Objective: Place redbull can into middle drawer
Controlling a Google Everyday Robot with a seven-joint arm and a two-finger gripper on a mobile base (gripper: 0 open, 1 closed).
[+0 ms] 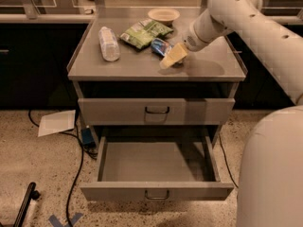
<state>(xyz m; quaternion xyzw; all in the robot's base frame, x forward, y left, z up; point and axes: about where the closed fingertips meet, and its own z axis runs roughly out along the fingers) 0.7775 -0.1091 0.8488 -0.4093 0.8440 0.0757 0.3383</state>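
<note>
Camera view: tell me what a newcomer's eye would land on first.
The wide, shallow grey metal drawer stands pulled far out at the bottom of the cabinet. On the cabinet top, the big white arm reaches in from the right, and its yellowish tool is right at the small blue-and-silver redbull can. Green snack bags sit just behind the can, and a clear plastic bottle lies on its side further left.

Matt gripper (pixel 165 64) beside glossy metal can (pixel 159 46)
</note>
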